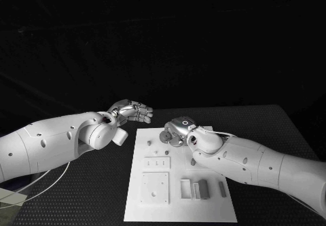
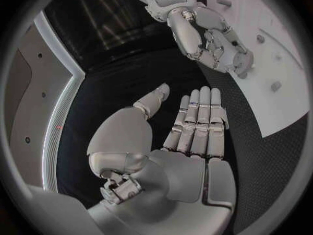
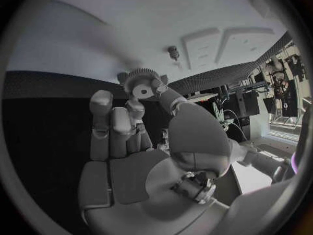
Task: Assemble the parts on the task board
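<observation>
The white task board (image 1: pixel 214 207) lies lengthwise in the middle of the black table. My right hand (image 1: pixel 178 132) hovers over its far end and pinches a grey gear (image 1: pixel 166 136) between thumb and fingers. The right wrist view shows the toothed gear (image 3: pixel 142 83) at the fingertips (image 3: pixel 101 100), above the board (image 3: pixel 98 42), with a small peg (image 3: pixel 172 51) a little beyond it. My left hand (image 1: pixel 130 112) floats left of the board's far corner, flat, fingers straight and close together, holding nothing. The left wrist view shows that flat left hand (image 2: pixel 195 128) and my right hand (image 2: pixel 215 44) over the board (image 2: pixel 287 104).
On the board stand two small pegs (image 1: pixel 155 152), a slotted plate (image 1: pixel 157 163), a square plate (image 1: pixel 155 187), and several upright blocks (image 1: pixel 202 188) near the front. A loose grey part (image 1: pixel 193 162) lies by my right forearm. A cable (image 1: pixel 41 181) loops at the table's left.
</observation>
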